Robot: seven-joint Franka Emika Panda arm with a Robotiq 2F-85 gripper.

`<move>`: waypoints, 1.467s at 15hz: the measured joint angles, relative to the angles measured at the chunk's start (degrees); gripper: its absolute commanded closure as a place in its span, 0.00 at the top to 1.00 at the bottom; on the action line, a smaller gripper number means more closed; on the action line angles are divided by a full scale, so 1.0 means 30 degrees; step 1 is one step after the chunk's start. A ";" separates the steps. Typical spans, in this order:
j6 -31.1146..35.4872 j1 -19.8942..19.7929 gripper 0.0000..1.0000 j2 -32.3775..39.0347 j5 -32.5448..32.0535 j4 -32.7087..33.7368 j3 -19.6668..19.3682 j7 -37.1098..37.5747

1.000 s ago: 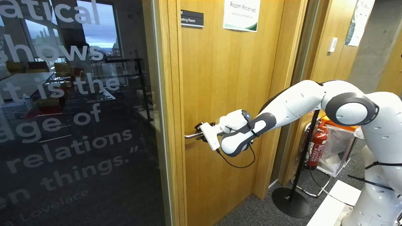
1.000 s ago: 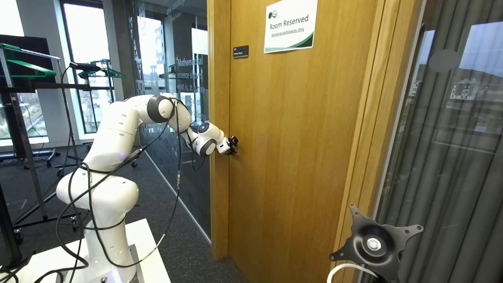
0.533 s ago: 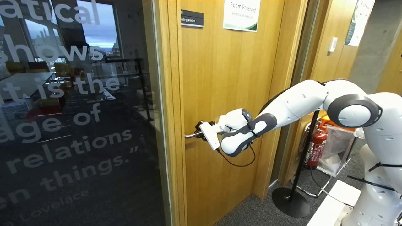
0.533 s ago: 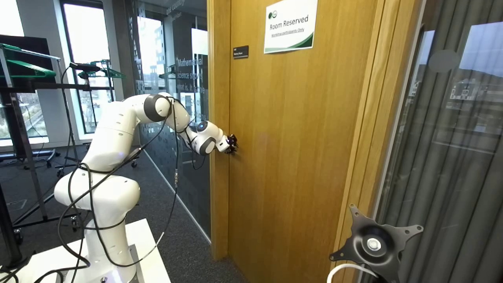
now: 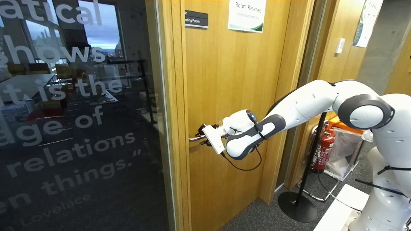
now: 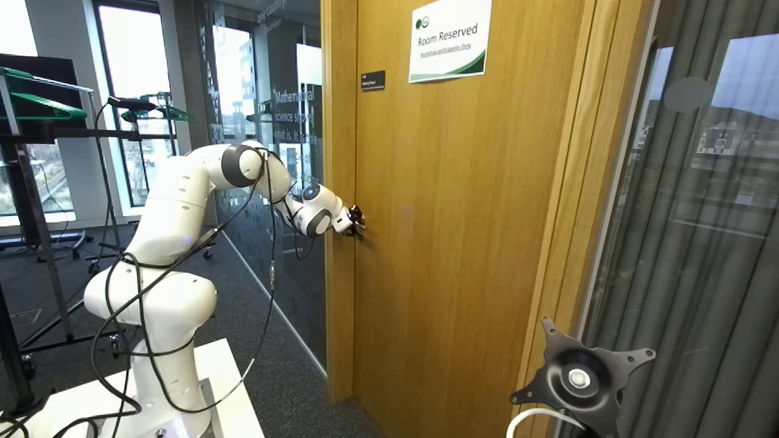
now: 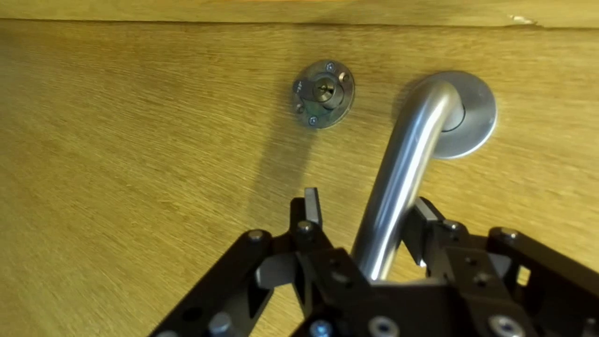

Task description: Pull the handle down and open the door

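Slim silver metal lever handle (image 7: 405,168): fixed near the edge of the tall honey-coloured wooden door (image 5: 237,80), beside a round metal lock cylinder (image 7: 324,93).

Black two-fingered end effector (image 7: 368,208): unclenched; fingers (image 7: 312,206) parted, the bar lying between them, closer to the one at right in the wrist view; contact cannot be told.

Progress: reach apparently complete; door closed in its wooden frame (image 5: 176,96) in both exterior views; whether the lever is depressed at all, cannot tell. Outstanding, by judgement: drawing the handle down, then opening the door.

Flat white surface (image 6: 237,413): bears the white robot arm (image 6: 176,213).

Room: dark glass panel with white lettering (image 5: 141,115) alongside the door; small dark plaque (image 5: 196,19) and white paper notice (image 5: 246,16) on the door; red fire extinguisher (image 5: 324,154); dark grey carpet (image 6: 298,395); grey pleated curtain (image 6: 730,292).
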 measured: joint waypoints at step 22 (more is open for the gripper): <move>0.0000 0.4693 1.00 0.0634 0.1455 0.0055 -0.5528 0.0633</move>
